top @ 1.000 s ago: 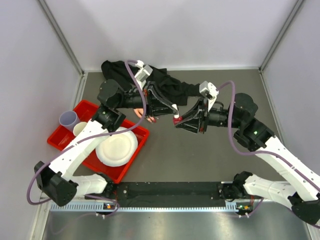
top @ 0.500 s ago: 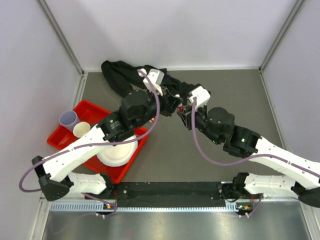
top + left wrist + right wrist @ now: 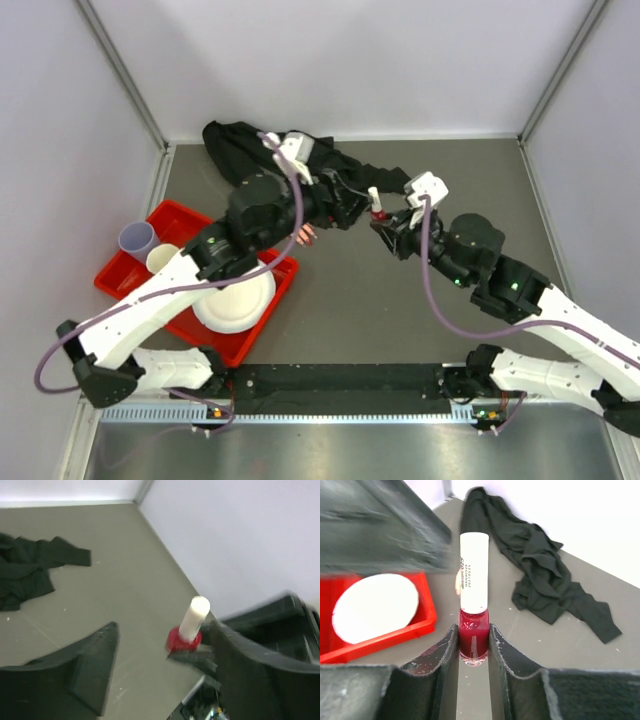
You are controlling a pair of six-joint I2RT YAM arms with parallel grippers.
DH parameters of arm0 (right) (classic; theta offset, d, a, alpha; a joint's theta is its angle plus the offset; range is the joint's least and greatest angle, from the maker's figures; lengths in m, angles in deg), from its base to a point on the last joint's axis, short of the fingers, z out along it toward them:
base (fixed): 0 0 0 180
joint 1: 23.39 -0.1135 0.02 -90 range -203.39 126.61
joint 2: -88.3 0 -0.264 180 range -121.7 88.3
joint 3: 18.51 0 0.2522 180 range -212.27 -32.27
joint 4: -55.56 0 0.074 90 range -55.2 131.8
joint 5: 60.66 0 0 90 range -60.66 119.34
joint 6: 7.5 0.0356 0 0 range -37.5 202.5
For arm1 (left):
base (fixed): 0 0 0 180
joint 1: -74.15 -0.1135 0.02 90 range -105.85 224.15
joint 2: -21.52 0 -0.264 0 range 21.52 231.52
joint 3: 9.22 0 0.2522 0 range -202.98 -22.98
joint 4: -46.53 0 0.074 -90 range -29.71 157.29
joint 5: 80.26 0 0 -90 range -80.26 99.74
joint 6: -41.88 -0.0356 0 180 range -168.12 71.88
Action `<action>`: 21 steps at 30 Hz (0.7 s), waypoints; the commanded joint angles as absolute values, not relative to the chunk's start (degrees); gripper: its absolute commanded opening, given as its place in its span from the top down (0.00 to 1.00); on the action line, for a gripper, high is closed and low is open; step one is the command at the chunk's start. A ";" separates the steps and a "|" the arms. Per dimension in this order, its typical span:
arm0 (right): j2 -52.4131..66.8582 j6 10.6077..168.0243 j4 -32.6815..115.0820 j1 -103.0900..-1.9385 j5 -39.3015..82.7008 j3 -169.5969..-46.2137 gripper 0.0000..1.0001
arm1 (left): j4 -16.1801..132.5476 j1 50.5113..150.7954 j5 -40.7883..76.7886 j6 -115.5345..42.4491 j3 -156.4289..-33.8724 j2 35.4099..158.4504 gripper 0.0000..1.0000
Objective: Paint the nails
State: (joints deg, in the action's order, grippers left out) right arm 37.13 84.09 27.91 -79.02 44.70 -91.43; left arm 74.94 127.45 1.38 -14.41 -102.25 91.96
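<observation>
Nails (image 3: pixel 305 235) left of right pincer (image 3: pixel 473 641) clamping bottle (image 3: pixel 474 575); left pincer (image 3: pixel 164 628) agape, empty

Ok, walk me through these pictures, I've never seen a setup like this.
A left robot arm and a right one are bolted to a grey table. One picture looks down from above; the other two come from wrist cameras. The right claw grips a red polish bottle with a white cap. The left claw is open and empty, close to it. On the table: a black cloth and a red tray holding a white plate and two cups. Pale mannequin fingers show under the left robot arm.
</observation>
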 commanded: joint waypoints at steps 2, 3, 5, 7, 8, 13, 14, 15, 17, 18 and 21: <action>40.49 86.54 27.73 -72.35 24.10 -91.86 1.00 | 62.76 117.59 27.54 -13.77 -96.11 84.19 0.11; 40.66 87.15 27.82 -71.47 18.67 -92.21 1.00 | 59.36 113.83 35.85 -12.80 -95.32 84.28 0.12; 40.67 88.91 28.61 -68.76 12.84 -92.48 1.00 | 55.04 111.17 42.75 -10.08 -93.30 84.80 0.17; 40.75 91.37 30.09 -67.25 5.72 -92.83 1.00 | 48.53 110.01 52.69 -8.32 -92.77 86.64 0.29; 40.75 92.34 30.72 -65.59 3.26 -92.74 1.00 | 47.03 109.93 55.24 -7.96 -92.68 87.43 0.31; 39.79 97.70 34.84 -63.12 -8.01 -92.83 1.00 | 36.04 110.01 64.13 -3.75 -91.63 89.64 0.31; 39.53 98.84 35.20 -62.68 -9.32 -92.83 1.00 | 34.55 109.93 64.75 -3.22 -91.28 89.64 0.30; 39.35 99.46 35.64 -62.33 -10.11 -92.83 1.00 | 33.58 109.93 65.28 -2.78 -90.84 89.64 0.29; 38.65 101.12 37.31 -61.80 -11.78 -92.57 1.00 | 32.34 110.10 66.25 -2.25 -90.75 89.73 0.31; 38.38 101.48 37.84 -61.36 -12.14 -92.48 1.00 | 31.90 110.10 66.77 -1.90 -90.57 89.90 0.34; 37.42 102.88 39.77 -60.39 -14.16 -92.21 1.00 | 31.02 110.19 67.22 -0.93 -90.31 90.08 0.41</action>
State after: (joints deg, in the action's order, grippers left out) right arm 38.28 99.21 33.11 -62.17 -8.11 -91.14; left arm 38.73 110.10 62.91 -3.13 -90.49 90.45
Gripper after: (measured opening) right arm 0.240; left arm 0.611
